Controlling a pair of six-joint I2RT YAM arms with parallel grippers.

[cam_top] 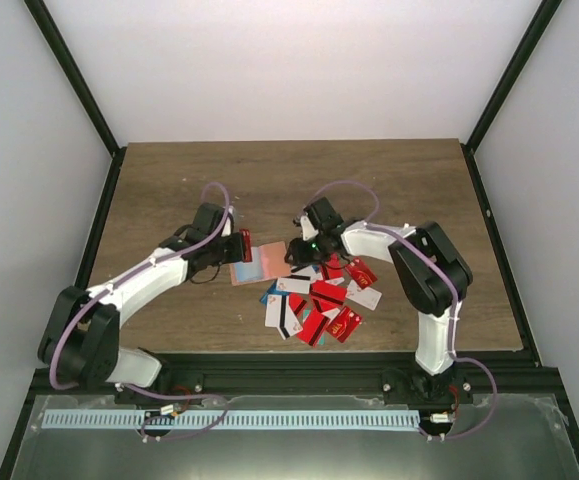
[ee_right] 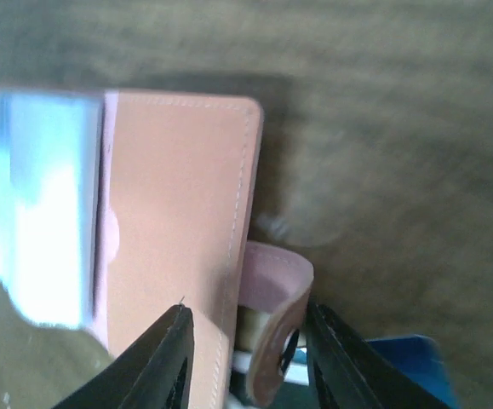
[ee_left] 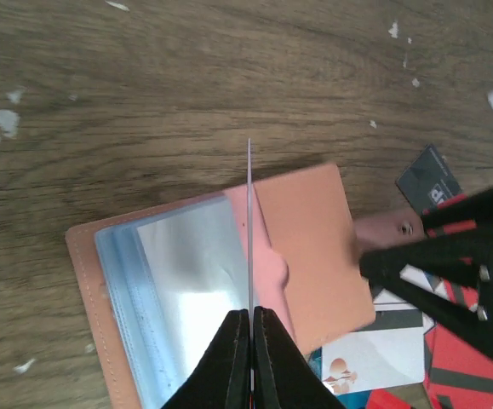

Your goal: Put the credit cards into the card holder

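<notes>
At nine o'clock of the card holder (ee_left: 306,247), which lies open mid-worktop (cam_top: 269,180), the left fingers (ee_left: 233,341) clench a thin, probably stiff and slippery card (ee_left: 249,213) on edge. At three o'clock the right fingers (ee_right: 165,358) stand apart astride its floppy strap (ee_right: 276,341); the firmer cover edge seems the surer hold.

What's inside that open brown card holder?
Clear plastic sleeves and a salmon pocket show inside the card holder. The pocket's front covers whatever it holds; glare blanks the sleeves.

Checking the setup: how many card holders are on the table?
1. The card holder lies open on the table, left of the credit cards; the pile could hide another.
</notes>
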